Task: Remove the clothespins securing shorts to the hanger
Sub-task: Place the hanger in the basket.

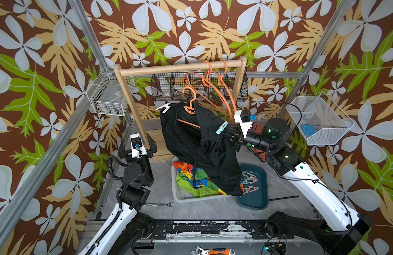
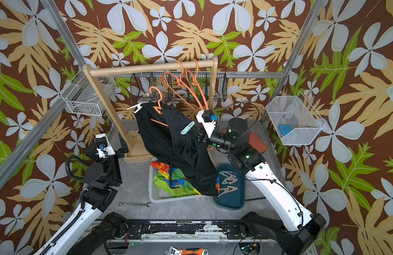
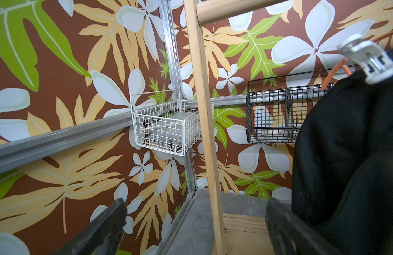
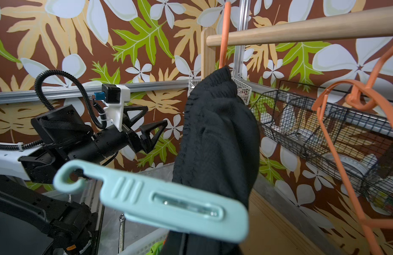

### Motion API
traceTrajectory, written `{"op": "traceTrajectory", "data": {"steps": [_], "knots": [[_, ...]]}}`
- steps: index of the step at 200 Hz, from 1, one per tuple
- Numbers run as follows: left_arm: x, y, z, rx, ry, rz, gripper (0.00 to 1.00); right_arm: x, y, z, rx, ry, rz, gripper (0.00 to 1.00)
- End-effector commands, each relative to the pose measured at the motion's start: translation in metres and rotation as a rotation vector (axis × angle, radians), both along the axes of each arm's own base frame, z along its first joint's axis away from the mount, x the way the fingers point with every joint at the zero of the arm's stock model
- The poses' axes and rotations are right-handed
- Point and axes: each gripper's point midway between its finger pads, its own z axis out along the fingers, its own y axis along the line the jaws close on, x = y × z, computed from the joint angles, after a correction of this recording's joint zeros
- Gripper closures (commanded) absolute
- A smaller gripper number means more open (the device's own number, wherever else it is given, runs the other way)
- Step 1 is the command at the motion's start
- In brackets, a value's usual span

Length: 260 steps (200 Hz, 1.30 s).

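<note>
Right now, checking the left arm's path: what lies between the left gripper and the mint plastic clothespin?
The black fabric shorts draped on the orange hanger, in both top views.

I see the black shorts hanging bunched; a mint clothespin at their 1 o'clock edge, a white clothespin at 11, loose clothespins at 5.

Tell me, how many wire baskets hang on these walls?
3: white wire basket on the left wall, black wire basket on the back wall, white mesh basket on the right wall. None looks hidden.
</note>
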Motion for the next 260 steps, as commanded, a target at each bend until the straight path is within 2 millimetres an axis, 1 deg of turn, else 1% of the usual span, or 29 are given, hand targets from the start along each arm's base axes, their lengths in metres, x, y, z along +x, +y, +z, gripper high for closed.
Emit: {"op": "traceTrajectory", "data": {"steps": [1, 31, 55, 65, 81, 101, 112, 121, 131, 137, 149, 164, 182, 192, 212, 233, 260], "knots": [[-0.004, 0.004, 0.007, -0.019, -0.036, 0.016, 0.00, -0.026, 0.000, 0.028, 0.092, -0.132, 0.106, 1.00], [-0.003, 0.004, 0.007, -0.021, -0.037, 0.014, 0.00, -0.040, -0.008, -0.005, 0.044, -0.079, 0.106, 1.00], [-0.005, 0.002, 0.012, -0.029, -0.051, -0.009, 0.00, -0.051, -0.014, -0.038, 0.021, -0.018, 0.111, 1.00], [-0.008, -0.003, 0.018, -0.031, -0.068, -0.059, 0.00, -0.053, -0.016, -0.052, 0.016, 0.001, 0.105, 1.00], [-0.016, -0.013, 0.033, -0.042, -0.112, -0.152, 0.00, -0.052, -0.018, -0.073, 0.000, 0.025, 0.081, 1.00], [-0.030, -0.025, 0.057, -0.048, -0.160, -0.274, 0.00, -0.049, -0.018, -0.099, -0.018, 0.055, 0.074, 1.00], [-0.035, -0.038, 0.068, -0.048, -0.178, -0.367, 0.00, -0.048, -0.017, -0.111, -0.022, 0.071, 0.078, 1.00], [-0.035, -0.058, 0.073, -0.024, -0.165, -0.481, 0.00, -0.046, -0.016, -0.120, -0.025, 0.086, 0.078, 1.00], [-0.030, -0.079, 0.073, -0.025, -0.125, -0.594, 0.00, -0.044, -0.014, -0.127, -0.031, 0.099, 0.080, 1.00], [-0.024, -0.096, 0.069, -0.015, -0.079, -0.673, 0.00, -0.041, -0.013, -0.132, -0.035, 0.110, 0.079, 1.00], [-0.012, -0.124, 0.057, -0.018, 0.020, -0.801, 0.00, -0.039, -0.012, -0.136, -0.037, 0.117, 0.075, 1.00], [-0.005, -0.155, 0.043, -0.020, 0.098, -0.955, 0.00, -0.038, -0.011, -0.137, -0.037, 0.117, 0.075, 1.00], [-0.001, -0.180, 0.031, -0.035, 0.169, -1.087, 0.00, -0.036, -0.010, -0.136, -0.037, 0.113, 0.074, 1.00], [0.000, -0.191, 0.029, -0.049, 0.193, -1.149, 0.01, -0.036, -0.010, -0.135, -0.035, 0.113, 0.074, 1.00], [0.004, -0.204, 0.026, -0.071, 0.225, -1.209, 0.03, -0.036, -0.010, -0.133, -0.031, 0.111, 0.077, 1.00], [0.012, -0.209, 0.020, -0.077, 0.243, -1.212, 0.04, -0.037, -0.011, -0.132, -0.029, 0.107, 0.073, 1.00], [0.017, -0.217, 0.015, -0.087, 0.251, -1.225, 0.07, -0.037, -0.011, -0.133, -0.028, 0.109, 0.074, 1.00]]}}
